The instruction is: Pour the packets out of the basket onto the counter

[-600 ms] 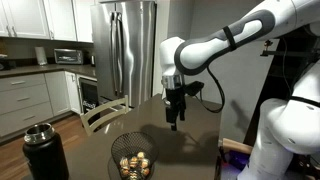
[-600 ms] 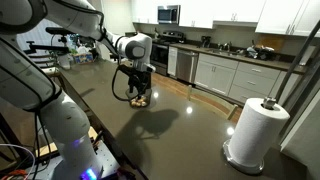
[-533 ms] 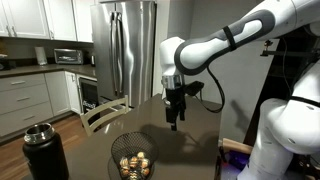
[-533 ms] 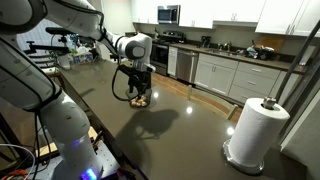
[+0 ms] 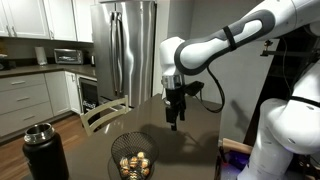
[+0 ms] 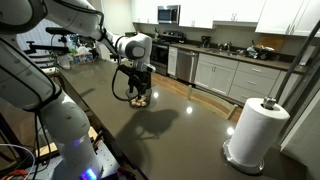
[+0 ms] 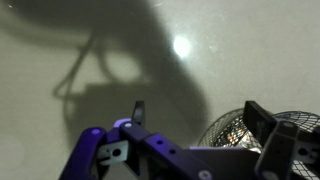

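The basket (image 5: 133,155) sits on the counter (image 5: 182,155) with the packets (image 5: 134,165) heaped in its bottom, at about 7 o'clock from the gripper (image 5: 175,120). The gripper hangs above with its jaws spread wide and nothing in them. I'd guess the thin wire is light and stiff but apt to slide, so the rim is the place to pinch, and the loose packets should tumble out once it tips. Nothing has moved since half a second back.
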Available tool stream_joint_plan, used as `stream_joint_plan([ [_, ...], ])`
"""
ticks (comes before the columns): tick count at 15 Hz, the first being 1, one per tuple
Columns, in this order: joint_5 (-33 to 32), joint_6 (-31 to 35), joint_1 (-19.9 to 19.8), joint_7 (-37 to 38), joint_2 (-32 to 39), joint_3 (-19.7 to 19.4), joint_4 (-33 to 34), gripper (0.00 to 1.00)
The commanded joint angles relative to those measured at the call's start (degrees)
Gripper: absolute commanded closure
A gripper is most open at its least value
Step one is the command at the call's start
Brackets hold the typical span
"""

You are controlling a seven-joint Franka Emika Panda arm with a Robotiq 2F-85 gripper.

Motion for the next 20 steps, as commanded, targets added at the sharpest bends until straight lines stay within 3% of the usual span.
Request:
stream_joint_plan([
  [1,-0.01,-0.17,-0.04,-0.02,0.00,0.02,0.11,0.00],
  [13,-0.20,5.66,0.69,-2.79,5.93,0.54,5.74,0.00],
  [20,1.02,18.63,1.68,-5.98,17.44,0.46,10.65,0.00],
])
